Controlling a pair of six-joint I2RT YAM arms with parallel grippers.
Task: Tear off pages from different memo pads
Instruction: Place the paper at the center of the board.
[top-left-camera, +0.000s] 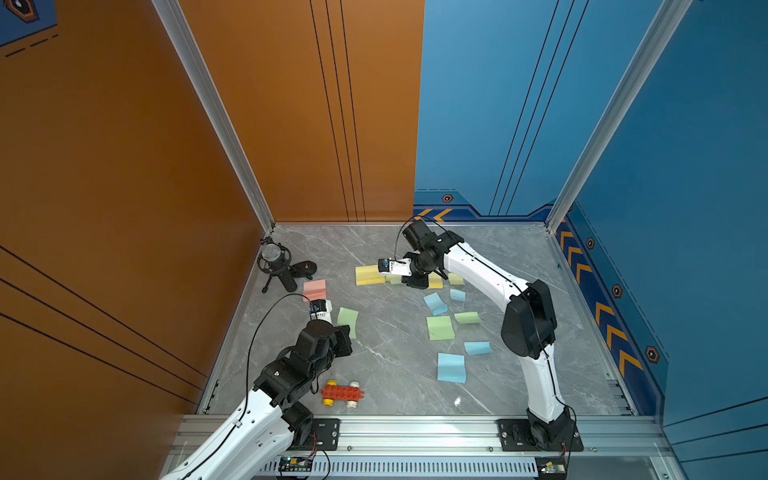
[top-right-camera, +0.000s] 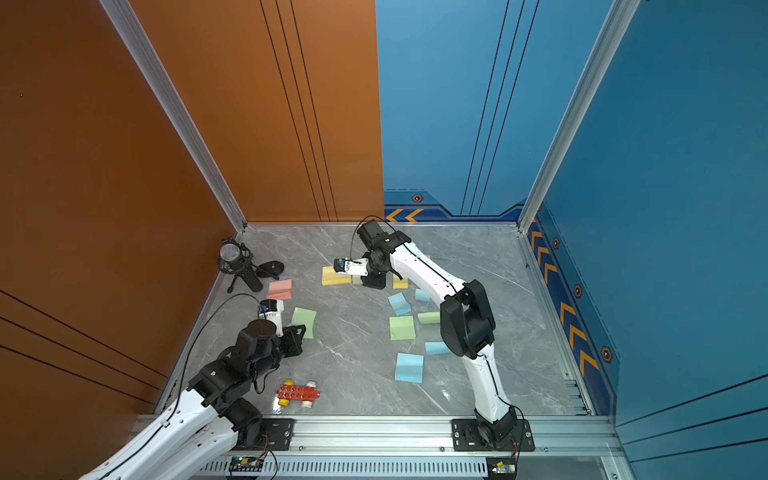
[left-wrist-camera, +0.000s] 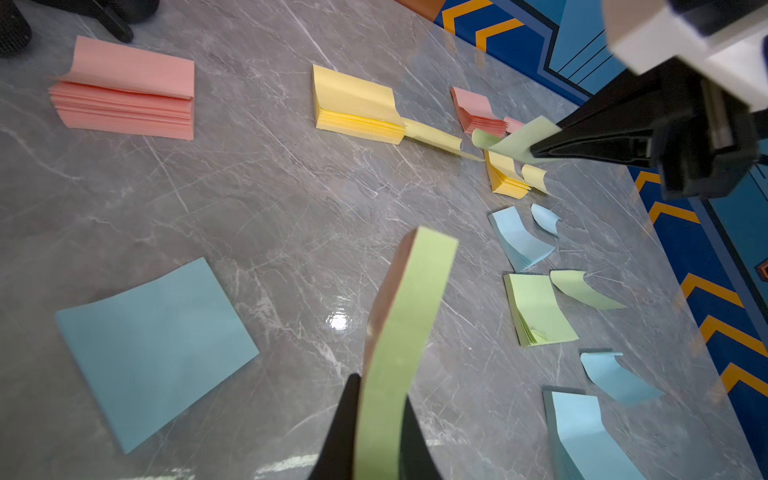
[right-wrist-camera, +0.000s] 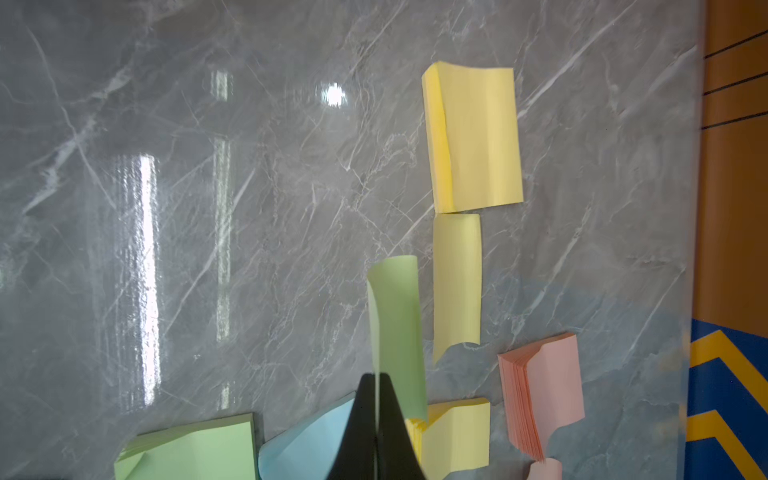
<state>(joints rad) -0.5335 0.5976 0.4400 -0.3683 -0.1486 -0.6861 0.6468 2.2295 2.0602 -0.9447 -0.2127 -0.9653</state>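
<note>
My left gripper is shut on a thick green memo pad, held edge-on off the table; in a top view this pad shows beside the left wrist. My right gripper is shut on a thin green page, hanging over the small yellow pad; the left wrist view shows that page too. Other memo pads lie flat: large pink, large yellow, small blue, small green, large blue. Loose curled pages lie among them.
A microphone on a tripod stands at the far left corner. A red brick car lies near the front rail. A flat blue sheet lies close to the left gripper. Walls close in three sides.
</note>
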